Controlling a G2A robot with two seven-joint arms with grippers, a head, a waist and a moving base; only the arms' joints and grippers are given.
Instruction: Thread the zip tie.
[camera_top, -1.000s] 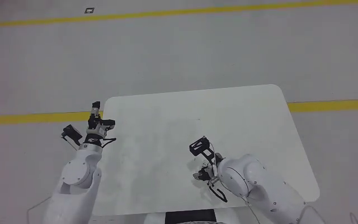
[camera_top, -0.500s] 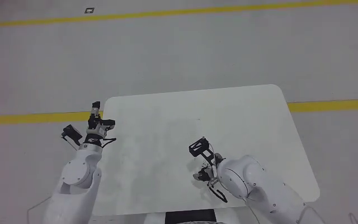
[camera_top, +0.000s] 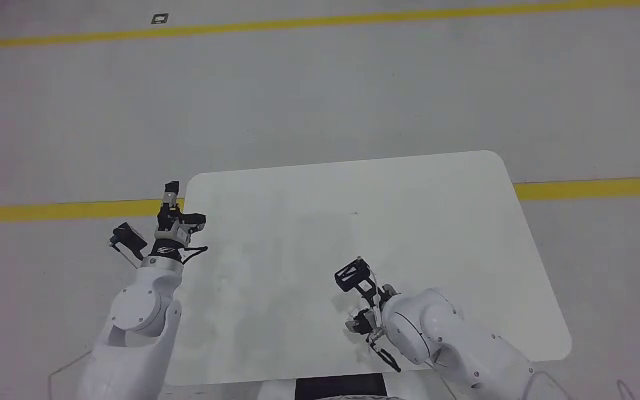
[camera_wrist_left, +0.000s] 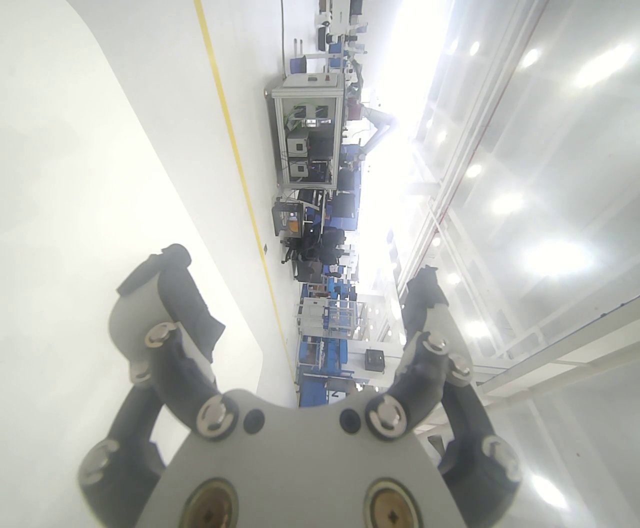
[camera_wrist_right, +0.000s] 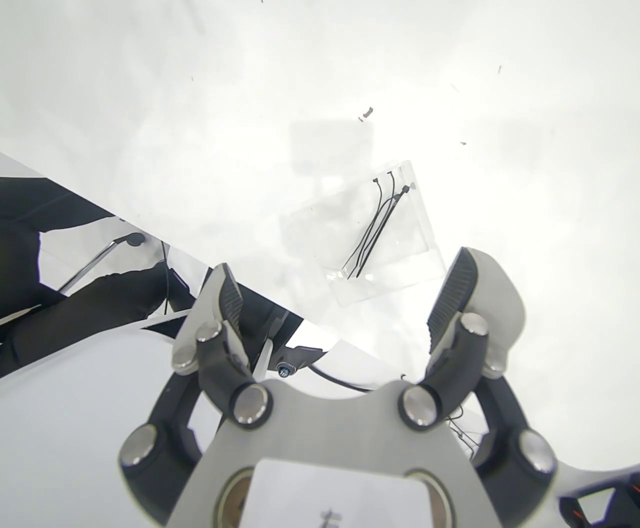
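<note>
The white table lies under the right gripper, whose wrist hangs over the near edge. The same table runs alongside one finger of the left gripper, which is off the table's side and pointed out into the room. Both grippers stand wide apart and hold nothing.

Just ahead of the right gripper, in line with the gap between its ribbed pads, a clear shallow tray rests on the table. In it lie a few thin black zip ties, close together and partly crossing, heads away from the gripper and tails toward it.

The ties are probably very light, springy along their length and slick, so one would bend or skate away under a careless pinch. A firm hold across the strap near the head looks best, leaving the tail free to feed. The tray wall and the neighbouring ties may get in the way.

The top view gives where the right gripper and left gripper stand about the table. The right wrist view gives the lie of the ties.
</note>
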